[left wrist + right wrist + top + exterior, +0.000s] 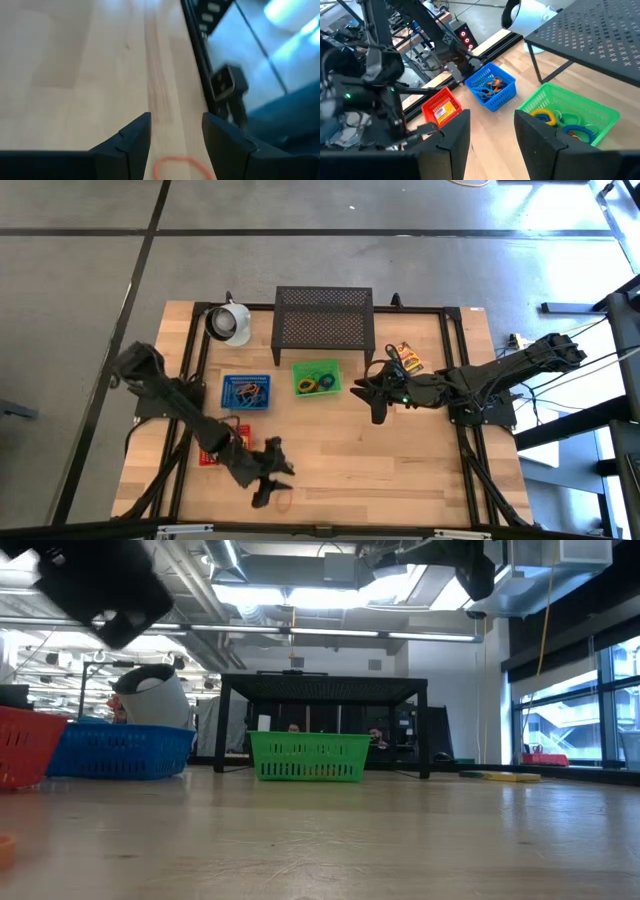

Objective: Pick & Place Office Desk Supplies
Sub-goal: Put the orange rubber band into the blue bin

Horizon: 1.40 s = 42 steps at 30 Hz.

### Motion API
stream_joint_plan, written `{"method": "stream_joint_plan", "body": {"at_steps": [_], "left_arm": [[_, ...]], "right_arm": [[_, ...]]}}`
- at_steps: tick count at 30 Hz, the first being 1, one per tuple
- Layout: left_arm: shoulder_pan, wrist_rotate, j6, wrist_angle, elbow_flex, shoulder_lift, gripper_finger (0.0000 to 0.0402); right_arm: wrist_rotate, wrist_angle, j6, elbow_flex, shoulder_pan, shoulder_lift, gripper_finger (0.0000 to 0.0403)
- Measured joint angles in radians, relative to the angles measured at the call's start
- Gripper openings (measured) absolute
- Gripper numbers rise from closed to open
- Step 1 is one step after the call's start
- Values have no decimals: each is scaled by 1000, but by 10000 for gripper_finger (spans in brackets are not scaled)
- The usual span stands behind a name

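On the wooden table (420,470), the left gripper (268,492) hung near the front edge with its fingers spread, an orange rubber band (181,167) lying flat on the wood between them (not gripped). Beside that arm stood the red basket (440,107) holding a yellow crayon box (443,112), then the blue basket (246,392) and green basket (317,378) of bands. Farther right, the right gripper (378,411) hovered, fingers apart and empty.
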State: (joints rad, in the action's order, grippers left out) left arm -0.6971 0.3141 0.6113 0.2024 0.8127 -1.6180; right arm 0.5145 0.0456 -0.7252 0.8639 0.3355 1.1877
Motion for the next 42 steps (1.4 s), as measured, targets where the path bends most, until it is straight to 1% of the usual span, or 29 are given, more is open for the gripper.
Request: {"method": "stream_joint_plan", "body": {"at_steps": [3,7,16,18,22,24,26,34,37,39,42], "left_arm": [[-30,1,-21,8,5,-67,169],[-55,0,-42,-23,52,-141,169],[-62,12,-153,-291,182,-280,169],[-61,26,-177,-323,207,-303,168],[-54,21,-177,-326,215,-326,164],[-49,8,-163,-331,214,-327,152],[-45,-1,-157,-331,214,-327,130],[-29,5,-154,-333,213,-330,12],[-25,6,-152,-329,211,-320,5],[-25,26,-147,-321,210,-303,3],[-19,115,-150,-350,200,-260,3]], "right_arm": [[-17,1,0,0,0,0,155],[-36,8,0,0,0,0,155],[-36,22,0,0,0,0,155],[-36,23,0,0,0,0,155],[-36,24,0,0,0,0,155],[-36,24,0,0,0,0,155],[-36,24,0,0,0,0,155],[-33,24,0,0,0,0,155],[-33,24,1,0,0,0,155],[-33,24,1,0,0,0,155],[-33,24,1,0,0,0,155]]}}
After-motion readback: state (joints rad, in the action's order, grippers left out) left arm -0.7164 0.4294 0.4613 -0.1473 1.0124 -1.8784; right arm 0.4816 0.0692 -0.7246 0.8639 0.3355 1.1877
